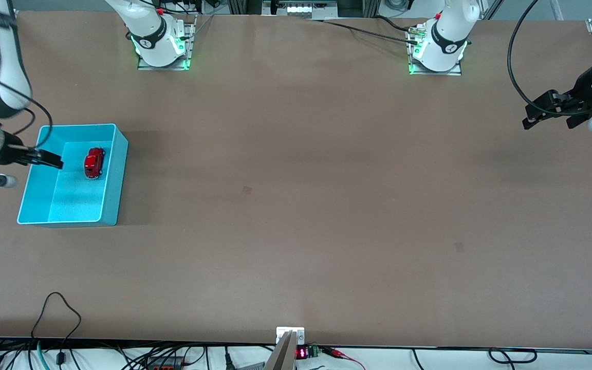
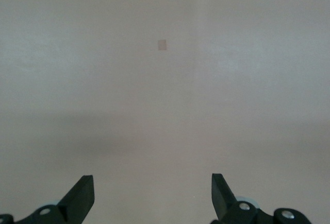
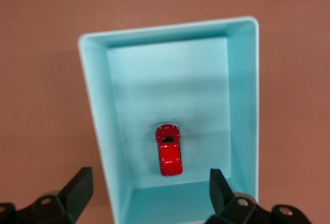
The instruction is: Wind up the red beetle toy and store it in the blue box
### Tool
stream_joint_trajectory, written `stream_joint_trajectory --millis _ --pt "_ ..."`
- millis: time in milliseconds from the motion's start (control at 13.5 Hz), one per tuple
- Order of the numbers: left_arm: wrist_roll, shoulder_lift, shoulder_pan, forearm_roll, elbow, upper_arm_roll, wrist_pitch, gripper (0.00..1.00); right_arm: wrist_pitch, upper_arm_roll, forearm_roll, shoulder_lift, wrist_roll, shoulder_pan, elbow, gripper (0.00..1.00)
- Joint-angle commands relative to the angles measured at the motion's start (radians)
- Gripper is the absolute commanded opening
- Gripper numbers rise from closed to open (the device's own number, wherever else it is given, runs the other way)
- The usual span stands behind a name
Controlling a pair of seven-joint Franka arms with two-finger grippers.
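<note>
Brown tabletop (image 1: 296,205), wide and mostly bare, with both arm bases along the edge farthest from the front camera.

Toward the right arm's end: blue box (image 1: 116,169), lidless, tall thin walls, flat bottom. Inside, on the floor and in the half farther from the front camera: red beetle toy (image 1: 94,163), upright on its wheels, apart from every wall. Clear in the right wrist view too, toy (image 3: 169,156) lying lengthwise on the box floor (image 3: 170,80).

Right gripper (image 1: 49,159) up over the box's outer wall, fingers (image 3: 77,188) spread wide and holding nothing. Left gripper (image 1: 548,115) over bare table at the left arm's end, well apart from the box, waiting, fingers (image 2: 80,195) likewise parted and empty.

Handling, as a judgement: tiny, light, rigid. Glossy rounded shell probably slippery, likely to squirt out of a pinch on the roof. Best taken across the flat flanks, mid-body, jaws square to the doors. Thin box walls probably flex and slide if bumped, so a straight descent from above.

Storing appears done; whether wound, impossible to tell.
</note>
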Motion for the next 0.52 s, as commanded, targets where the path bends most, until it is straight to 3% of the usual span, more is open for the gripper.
stream_joint_trajectory --millis 0,296,444 --pt "-0.001 -0.012 0.003 0.019 0.0 -0.004 -0.016 1.0 -0.134 0.004 0.009 -0.034 0.002 0.028 0.113 1.0" --pt "-0.003 -0.012 0.003 0.019 0.0 -0.003 -0.017 1.0 -0.36 0.001 0.01 -0.054 0.003 0.098 0.291 1.0" --pt "0.004 -0.012 0.003 0.019 0.0 -0.004 -0.016 1.0 -0.388 -0.001 0.009 -0.051 0.005 0.111 0.317 1.0"
